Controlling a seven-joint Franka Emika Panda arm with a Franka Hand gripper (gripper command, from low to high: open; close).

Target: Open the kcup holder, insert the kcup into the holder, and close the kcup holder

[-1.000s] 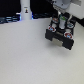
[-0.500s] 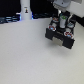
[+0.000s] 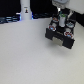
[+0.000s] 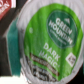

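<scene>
The kcup holder (image 3: pixel 61 36) is a black boxy unit at the exterior view's right, with small pale and red pods showing on top of it. My gripper (image 3: pixel 60 18) hangs right over it, with a green spot, the kcup (image 3: pixel 61 21), at its tip. In the wrist view the kcup's bright green lid (image 4: pixel 49 41) with white lettering fills nearly the whole picture, very close to the camera. A teal finger pad shows at the lid's left there. The gripper looks shut on the kcup, just above the holder's top.
A white bottle-like object (image 3: pixel 25 9) stands at the back of the exterior view's left. A dark band (image 3: pixel 10 19) runs along the far edge of the pale table (image 3: pixel 25 55). A red patch (image 4: pixel 4 7) shows beside the lid.
The gripper with the green kcup has shifted slightly above the holder, appearing a little higher now. The holder has not moved.
</scene>
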